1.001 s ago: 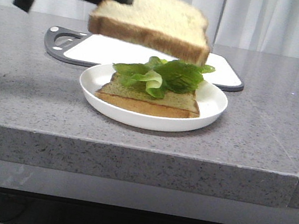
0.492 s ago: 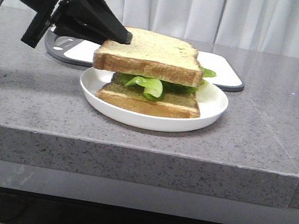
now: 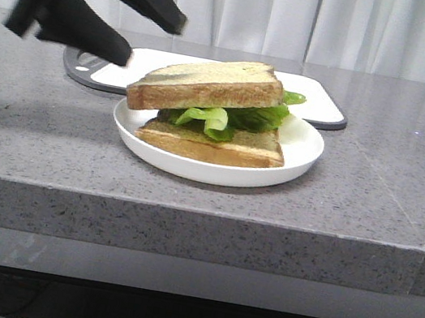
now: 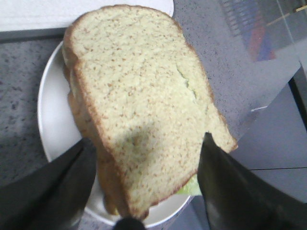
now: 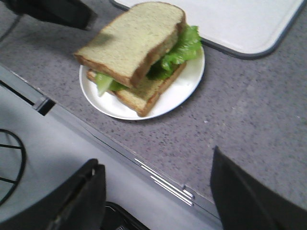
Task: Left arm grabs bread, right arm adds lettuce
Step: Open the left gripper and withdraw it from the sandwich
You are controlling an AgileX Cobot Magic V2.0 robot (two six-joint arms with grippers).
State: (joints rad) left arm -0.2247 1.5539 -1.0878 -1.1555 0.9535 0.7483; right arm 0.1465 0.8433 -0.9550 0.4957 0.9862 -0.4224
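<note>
Bread [image 3: 206,84] rests on lettuce [image 3: 240,118]; both arms' jaws gape; wrist view shows its face.

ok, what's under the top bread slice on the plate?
Under the bread lies the lettuce, green edges showing at front and right, on a second slice on the white plate. The lettuce's middle is covered.

A speckled grey stone counter [image 3: 371,195] stands before white pleated curtains [image 3: 383,33].
</note>
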